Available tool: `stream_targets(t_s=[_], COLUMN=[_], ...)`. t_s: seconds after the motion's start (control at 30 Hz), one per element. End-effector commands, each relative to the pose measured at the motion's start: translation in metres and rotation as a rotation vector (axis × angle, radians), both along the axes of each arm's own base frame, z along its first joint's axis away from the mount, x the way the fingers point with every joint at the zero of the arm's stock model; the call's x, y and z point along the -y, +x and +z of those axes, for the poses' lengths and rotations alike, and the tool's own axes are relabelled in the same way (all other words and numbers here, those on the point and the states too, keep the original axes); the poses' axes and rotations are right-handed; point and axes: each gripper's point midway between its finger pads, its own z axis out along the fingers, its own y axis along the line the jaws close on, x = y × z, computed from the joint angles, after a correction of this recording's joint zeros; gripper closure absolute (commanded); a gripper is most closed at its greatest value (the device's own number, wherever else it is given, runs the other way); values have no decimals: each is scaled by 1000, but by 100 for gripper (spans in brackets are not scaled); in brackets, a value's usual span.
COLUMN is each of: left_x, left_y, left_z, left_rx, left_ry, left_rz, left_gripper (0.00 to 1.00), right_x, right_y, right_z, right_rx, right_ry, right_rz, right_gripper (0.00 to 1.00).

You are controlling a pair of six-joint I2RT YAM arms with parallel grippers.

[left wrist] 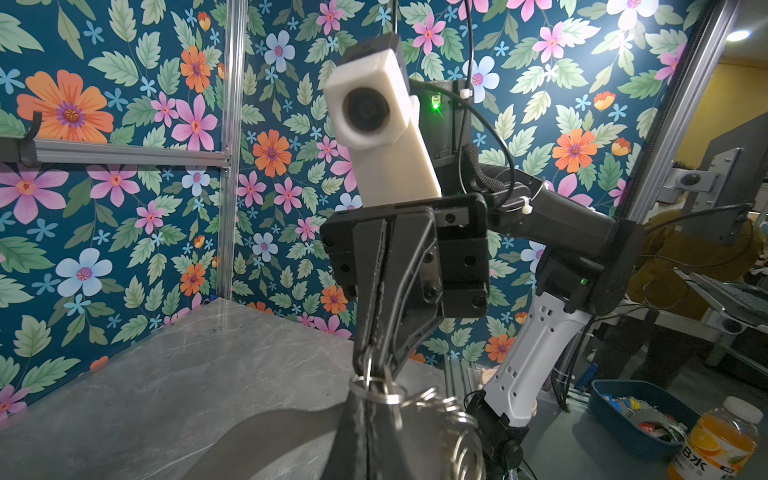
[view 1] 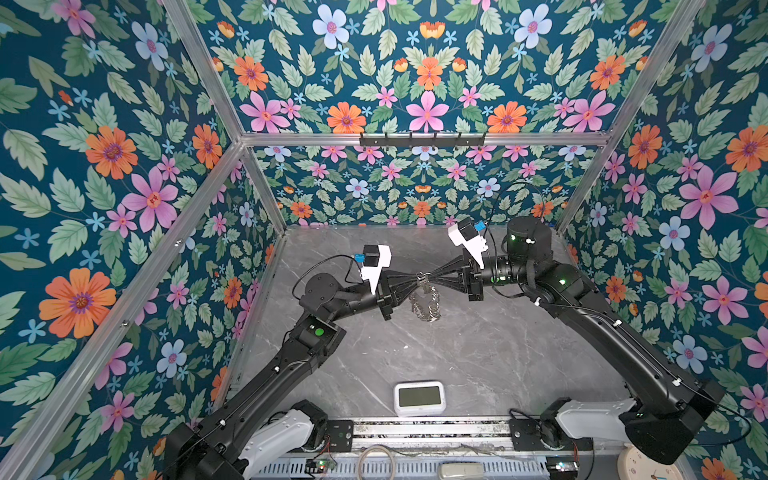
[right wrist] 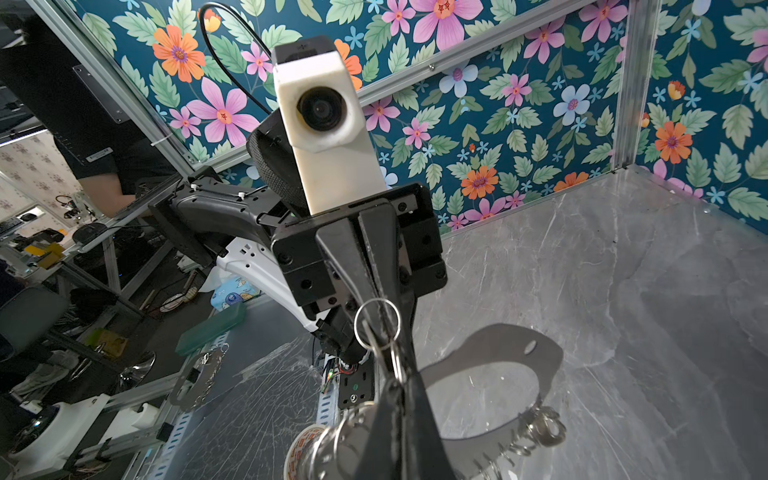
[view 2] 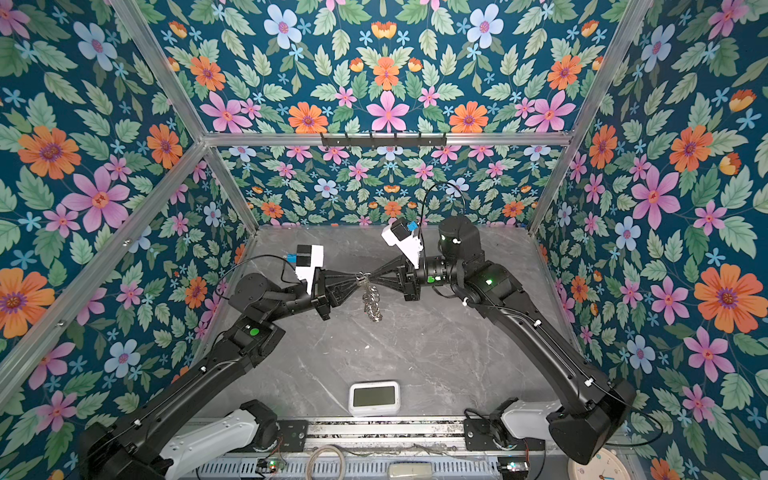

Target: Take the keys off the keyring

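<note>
Where left jaws and right jaws meet in both top views, clenched on the keyring (view 1: 430,313), it dangles above the desk (view 1: 478,353). Left wrist view: shallow pinch. Right wrist view: keys indistinct (tangled?); tugging could drop everything.

Walls (view 1: 104,166): dark teal paper printed with pink, orange and pale blue flowers among green leaves, on three sides.
Frame (view 1: 199,208): bare aluminium bars up the corners and across the back wall.
Hook rail (view 1: 422,139): black, fixed on the back crossbar.
Tabletop (view 1: 478,353): grey marble pattern with pale veins, evenly lit, faintly scratched.
Front edge: metal rail (view 1: 428,430), with a slotted cable duct (view 1: 374,469) just below.
Beyond the open side, in the left wrist view: yellow wall (left wrist: 731,95), bright ceiling lamp (left wrist: 739,35), blue tray (left wrist: 623,407), orange drink bottle (left wrist: 719,444).
In the right wrist view: dim, cluttered workbench (right wrist: 41,249).
</note>
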Motion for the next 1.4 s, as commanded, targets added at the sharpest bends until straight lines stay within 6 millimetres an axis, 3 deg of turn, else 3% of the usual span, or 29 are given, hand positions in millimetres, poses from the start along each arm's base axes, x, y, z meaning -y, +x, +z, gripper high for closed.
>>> stream_targets(t_s=[0.0, 0.27, 0.43, 0.8, 1.07, 1.37], left_x=[-3, -9, -11, -18, -23, -1], left_y=[5, 16, 17, 33, 29, 8], left_z=[-1, -20, -19, -34, -21, -4], left_rx=[-9, -67, -70, -105, -53, 3], left_ry=[9, 70, 76, 74, 58, 80], left_rz=[40, 130, 143, 240, 257, 51], left_gripper=[81, 67, 62, 44, 39, 40], right_x=[5, 13, 14, 20, 26, 23], right_y=[4, 5, 5, 17, 15, 2], right_z=[10, 12, 10, -14, -28, -20], right_rx=[39, 74, 77, 32, 13, 13], right_ry=[5, -32, -38, -66, -80, -44], right_rz=[-54, -98, -102, -183, -210, -138], right_gripper=[100, 100, 100, 100, 100, 100])
